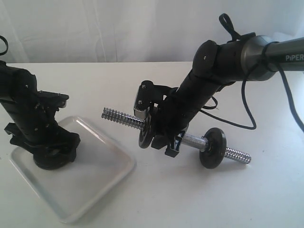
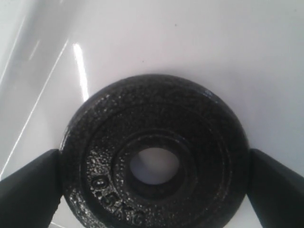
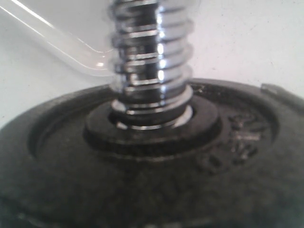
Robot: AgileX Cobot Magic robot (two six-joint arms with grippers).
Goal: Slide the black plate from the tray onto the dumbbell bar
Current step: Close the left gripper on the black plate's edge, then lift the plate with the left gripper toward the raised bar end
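In the left wrist view the black plate (image 2: 204,156) lies flat on the white tray (image 2: 156,42). My left gripper (image 2: 154,167) is open around it, one finger on each side of its rim. In the exterior view that gripper (image 1: 52,159) points down onto the tray (image 1: 102,164) and hides the plate. The dumbbell bar (image 1: 118,117) slopes up to the left, and my right gripper (image 1: 167,137) is shut around its middle. One black disc (image 1: 144,135) sits on the bar beside that gripper. Another disc (image 1: 212,147) rests on the table. The right wrist view shows a disc (image 3: 142,190) and the threaded end (image 3: 152,61).
The white table (image 1: 190,199) extends around the tray and bar. A tray corner (image 3: 61,42) shows behind the threaded end in the right wrist view. A black cable (image 1: 247,109) loops from the right arm down toward the table behind the bar.
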